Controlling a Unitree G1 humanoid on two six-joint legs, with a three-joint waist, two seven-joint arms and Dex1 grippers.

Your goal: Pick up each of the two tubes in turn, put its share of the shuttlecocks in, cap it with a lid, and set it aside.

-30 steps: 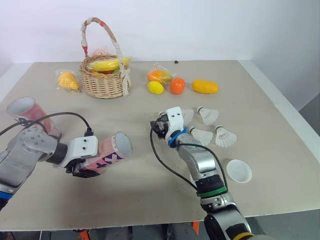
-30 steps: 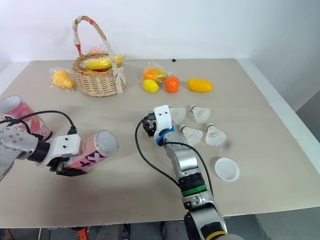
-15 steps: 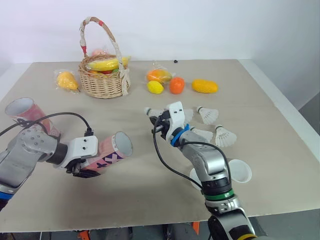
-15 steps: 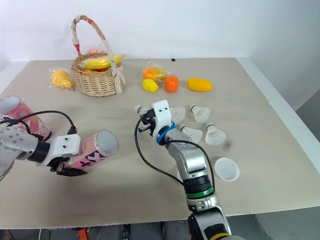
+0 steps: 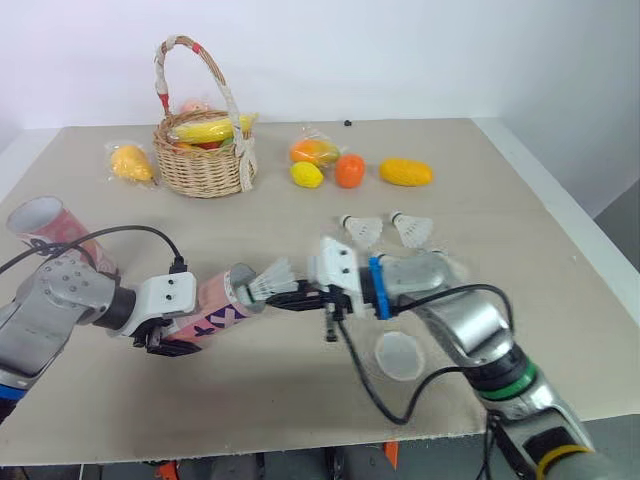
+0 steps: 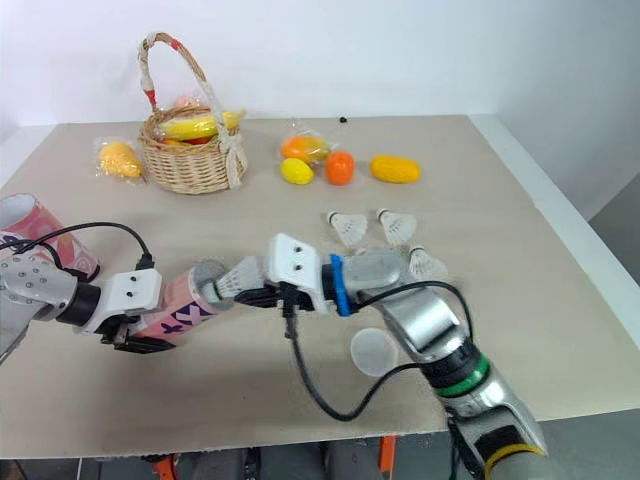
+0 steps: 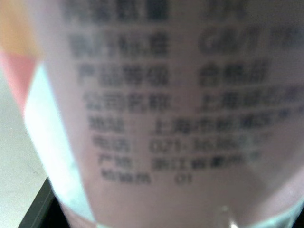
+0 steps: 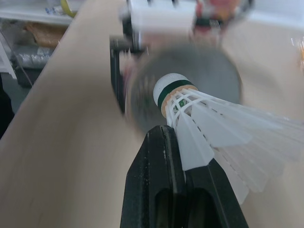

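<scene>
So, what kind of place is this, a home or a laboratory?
Probably a robot test room: a plain table against a blank white wall, with a fruit basket and loose shuttlecocks laid out like props.

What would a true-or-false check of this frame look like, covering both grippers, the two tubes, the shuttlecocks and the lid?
1. The left gripper holds a pink tube on its side, open mouth toward the right gripper. True.
2. The right gripper is empty. False: it is shut on a shuttlecock, cork end toward the pink tube's mouth.
3. The second tube stands in the basket. False: it rests on the table near its left edge, beyond the left arm.
4. The lid lies on the table, apart from both tubes. True.
5. Loose shuttlecocks lie on the table beyond the right arm. True.
</scene>
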